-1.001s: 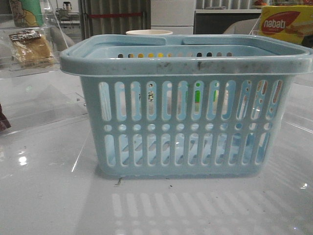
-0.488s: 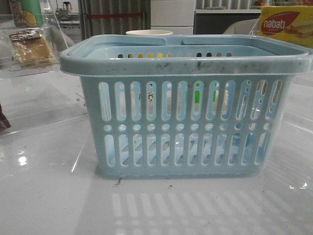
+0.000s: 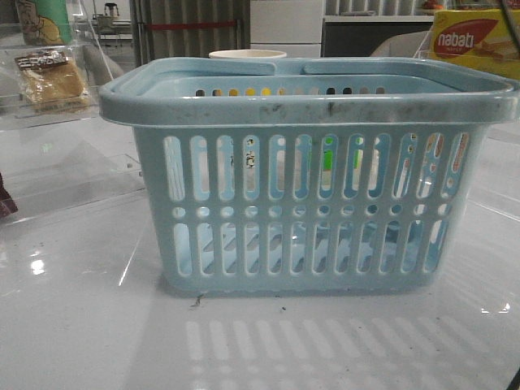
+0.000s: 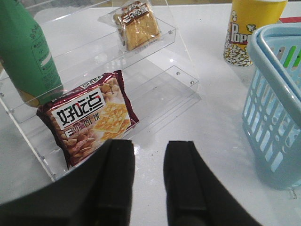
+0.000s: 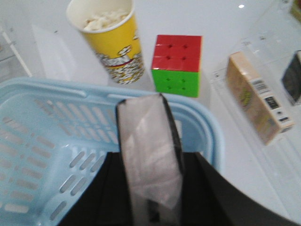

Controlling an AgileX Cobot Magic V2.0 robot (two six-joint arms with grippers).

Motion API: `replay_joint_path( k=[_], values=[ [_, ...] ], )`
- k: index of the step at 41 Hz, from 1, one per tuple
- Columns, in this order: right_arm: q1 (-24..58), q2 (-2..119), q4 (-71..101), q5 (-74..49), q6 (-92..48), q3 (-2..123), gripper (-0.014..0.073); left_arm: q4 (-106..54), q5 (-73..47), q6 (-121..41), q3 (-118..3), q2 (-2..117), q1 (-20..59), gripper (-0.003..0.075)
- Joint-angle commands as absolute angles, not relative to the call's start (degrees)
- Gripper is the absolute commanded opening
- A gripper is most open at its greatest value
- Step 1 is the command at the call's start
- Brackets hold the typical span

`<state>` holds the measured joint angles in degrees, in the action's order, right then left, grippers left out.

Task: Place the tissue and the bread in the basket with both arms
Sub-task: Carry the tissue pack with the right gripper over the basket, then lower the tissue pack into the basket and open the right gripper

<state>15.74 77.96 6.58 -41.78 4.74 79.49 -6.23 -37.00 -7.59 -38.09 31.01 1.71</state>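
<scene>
The light blue basket (image 3: 309, 106) stands mid-table and also shows in the left wrist view (image 4: 273, 94) and the right wrist view (image 5: 56, 122). My right gripper (image 5: 153, 162) is shut on the tissue (image 5: 149, 141), a thin pack seen edge-on, whitish with a black edge, held over the basket's rim. The bread (image 4: 138, 29), golden-brown in clear wrap with a dark label, lies on the upper step of a clear shelf; it also shows in the front view (image 3: 53, 81). My left gripper (image 4: 149, 150) is open and empty above the table, short of the shelf.
A yellow popcorn cup (image 5: 110, 42) and a Rubik's cube (image 5: 178, 63) stand behind the basket. The clear shelf (image 4: 178, 80) holds a maroon snack packet (image 4: 89, 117) and a green bottle (image 4: 26, 52). A tan box (image 5: 256, 96) and the nabati box (image 3: 475, 36) are at the right.
The shading seen through the basket's right-hand slots has shifted slightly. The basket and the bread have not moved.
</scene>
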Motion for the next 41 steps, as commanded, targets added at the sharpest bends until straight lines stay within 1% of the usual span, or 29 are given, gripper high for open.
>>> replay_joint_path(
  k=[1,7,17,20,22,25,27,29,35,41],
  values=[
    [18.9,78.3,7.3,-38.5,4.5,81.2,0.0196,-6.6,-32.1,-7.3,-39.6,31.6,1.8,0.0254],
    [22.7,82.9,7.3,-40.0,4.5,81.1,0.0196,-6.6,-31.9,-7.3,-39.6,31.6,1.8,0.0254],
    [23.7,91.7,7.3,-42.4,4.0,81.1,0.0202,-6.6,-31.9,-7.3,-39.6,31.6,1.8,0.0254],
    [23.7,93.7,7.3,-43.0,3.8,81.1,0.0249,-6.6,-31.9,-7.3,-39.6,31.6,1.8,0.0254],
    [23.7,94.8,7.3,-43.2,3.8,81.1,0.0317,-6.6,-31.9,-7.3,-39.6,31.6,1.8,0.0254],
    [23.7,95.6,6.7,-42.8,3.2,81.2,0.0444,-6.6,-31.9,-7.3,-39.6,31.6,1.8,0.0254],
    [23.7,95.6,6.0,-42.3,2.2,81.2,0.0503,-6.6,-31.9,-7.3,-39.6,31.6,1.8,0.0254],
    [23.7,95.3,5.4,-42.1,1.4,81.3,0.0534,-6.6,-31.9,-7.3,-39.6,31.6,1.8,0.0254],
    [23.7,92.0,4.7,-42.3,0.0,81.4,0.054,-6.6,-31.9,-7.3,-39.6,31.6,1.8,0.0254],
    [23.8,85.4,4.6,-43.6,-0.7,80.6,0.054,-6.6,-31.9,-7.3,-39.6,31.6,1.8,0.0254]
  ],
)
